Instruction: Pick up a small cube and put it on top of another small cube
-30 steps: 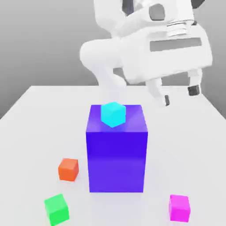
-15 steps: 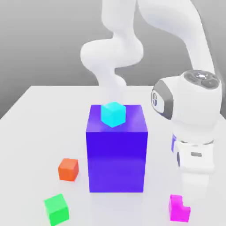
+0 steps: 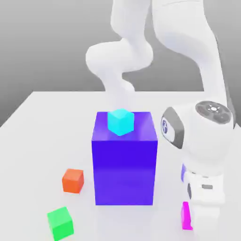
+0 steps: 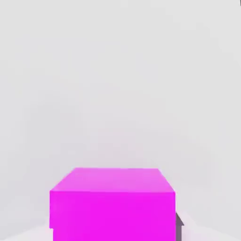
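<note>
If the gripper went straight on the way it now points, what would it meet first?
Probably the white table: the gripper points down, already around the magenta cube, though how near the surface is remains unclear.

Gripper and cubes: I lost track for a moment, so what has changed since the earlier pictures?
The gripper came down over the magenta cube and closed on it. The green, orange-red and cyan cubes stayed put.
</note>
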`<action>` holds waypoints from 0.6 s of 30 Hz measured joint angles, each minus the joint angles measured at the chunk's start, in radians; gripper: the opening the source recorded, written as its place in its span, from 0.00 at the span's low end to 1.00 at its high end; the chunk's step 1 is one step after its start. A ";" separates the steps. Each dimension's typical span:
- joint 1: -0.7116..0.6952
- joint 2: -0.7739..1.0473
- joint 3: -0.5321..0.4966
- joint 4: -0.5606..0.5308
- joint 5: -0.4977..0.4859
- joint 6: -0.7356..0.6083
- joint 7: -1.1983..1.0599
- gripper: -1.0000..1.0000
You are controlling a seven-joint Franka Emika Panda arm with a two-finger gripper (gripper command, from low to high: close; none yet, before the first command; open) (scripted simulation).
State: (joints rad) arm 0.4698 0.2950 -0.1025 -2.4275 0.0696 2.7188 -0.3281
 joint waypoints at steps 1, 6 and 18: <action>-0.019 -0.018 -0.028 -0.003 0.007 -0.015 0.026 0.00; -0.128 -0.076 -0.175 -0.014 0.041 -0.069 0.166 0.00; -0.354 0.037 -0.285 -0.002 0.239 0.002 0.259 1.00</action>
State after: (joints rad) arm 0.1161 0.3323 -0.3880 -2.4299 0.3088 2.7208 -0.0690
